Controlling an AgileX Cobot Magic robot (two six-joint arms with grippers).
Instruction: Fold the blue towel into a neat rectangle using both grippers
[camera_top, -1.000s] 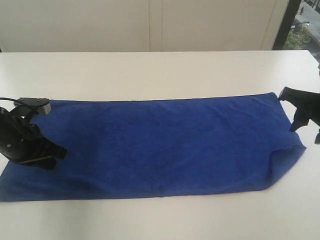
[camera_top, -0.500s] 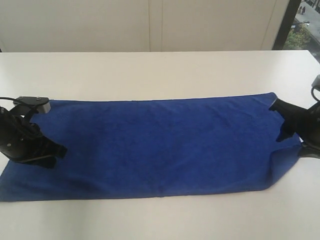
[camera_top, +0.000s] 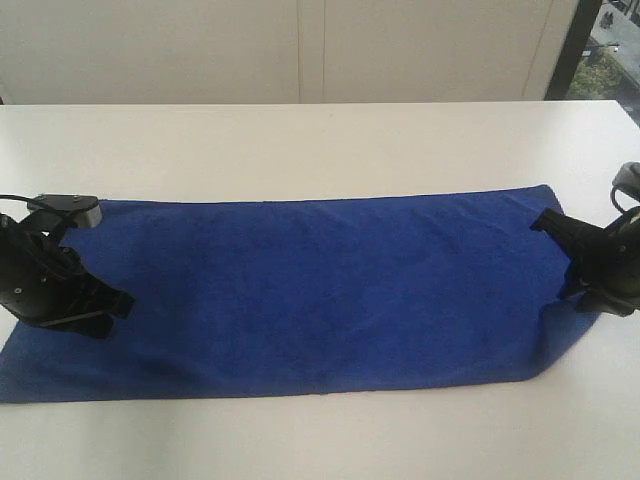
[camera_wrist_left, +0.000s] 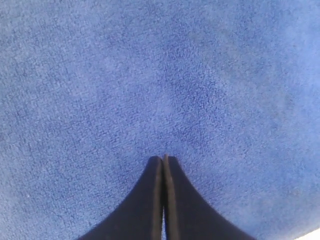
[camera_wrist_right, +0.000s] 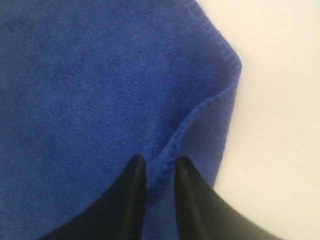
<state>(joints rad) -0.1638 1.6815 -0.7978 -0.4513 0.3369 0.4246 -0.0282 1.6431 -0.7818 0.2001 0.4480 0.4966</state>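
The blue towel (camera_top: 320, 280) lies spread out lengthwise on the white table (camera_top: 300, 140), its near right corner folded over. My left gripper (camera_top: 115, 303) rests on the towel's left end. In the left wrist view its fingers (camera_wrist_left: 164, 157) are pressed together over flat cloth (camera_wrist_left: 150, 75), and no fold shows between them. My right gripper (camera_top: 556, 258) sits at the towel's right end. Its fingers (camera_wrist_right: 159, 160) stand a little apart, straddling the stitched hem (camera_wrist_right: 172, 142) of the turned-over corner (camera_wrist_right: 215, 115).
The table's bare white surface (camera_wrist_right: 280, 100) runs beyond the towel's right edge and along the front (camera_top: 320, 440). A pale wall (camera_top: 300, 50) stands behind the table, with a window strip (camera_top: 610, 50) at the far right.
My right gripper has come down at the towel's right end, over the folded corner. The left gripper has stayed put.
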